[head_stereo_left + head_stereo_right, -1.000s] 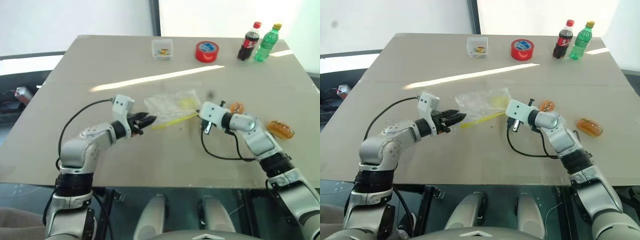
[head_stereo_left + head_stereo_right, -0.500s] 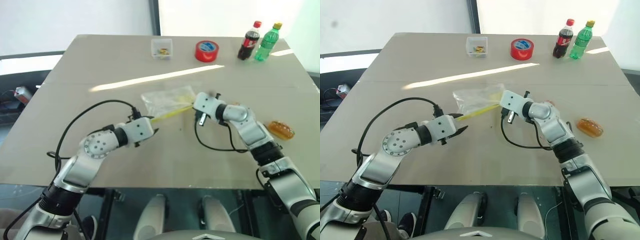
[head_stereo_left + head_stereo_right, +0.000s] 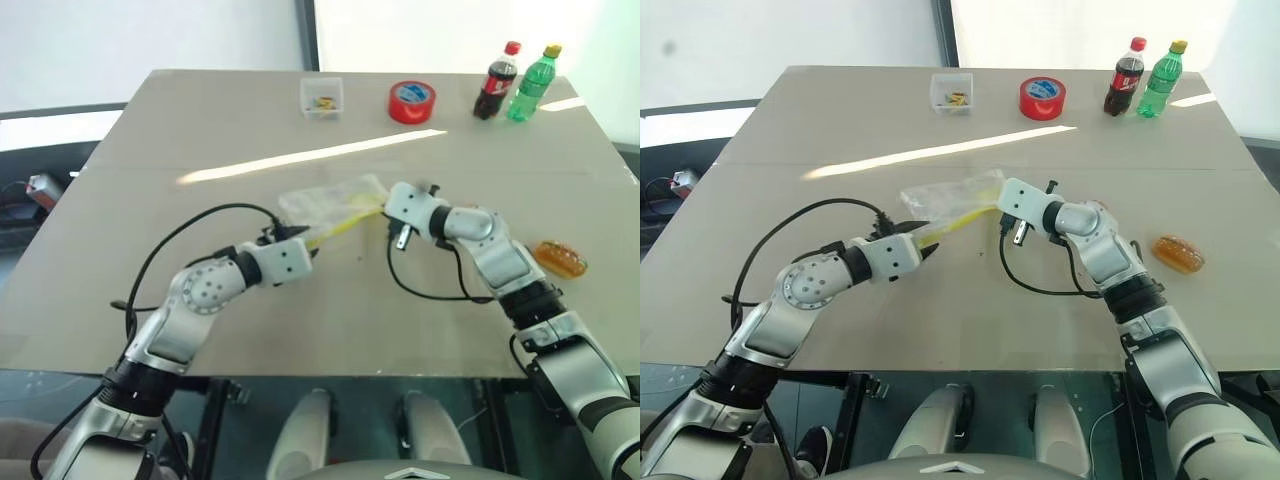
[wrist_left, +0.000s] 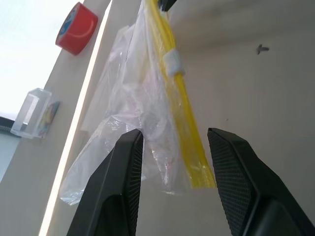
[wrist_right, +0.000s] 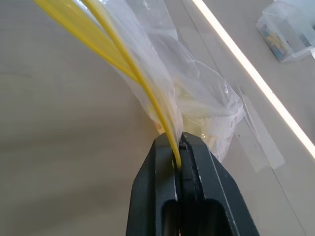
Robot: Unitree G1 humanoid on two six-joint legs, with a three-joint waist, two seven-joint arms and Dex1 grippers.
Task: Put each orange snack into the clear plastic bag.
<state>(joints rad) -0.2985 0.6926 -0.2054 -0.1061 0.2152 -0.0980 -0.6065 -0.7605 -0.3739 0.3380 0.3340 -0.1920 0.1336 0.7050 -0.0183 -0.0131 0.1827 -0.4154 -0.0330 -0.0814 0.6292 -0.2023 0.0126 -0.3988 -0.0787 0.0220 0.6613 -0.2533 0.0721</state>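
Nearest, left tool (image 4: 170, 147) spread, black fingers (image 4: 125, 162) straddling the near end of the clear plastic bag (image 3: 325, 203) and its yellow seal strip. Right tool (image 5: 180, 147) pressed together, pinching that strip at the far end. Beyond, to the right, one orange snack (image 3: 560, 258) near the surface (image 3: 200, 130) edge. Bare room around mid-surface. Farthest: small clear box (image 3: 322, 97), red tape roll (image 3: 412, 101), two bottles (image 3: 497, 80); labels unreadable.

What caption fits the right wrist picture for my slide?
The right gripper is shut on the yellow seal strip of the clear plastic bag above the table.
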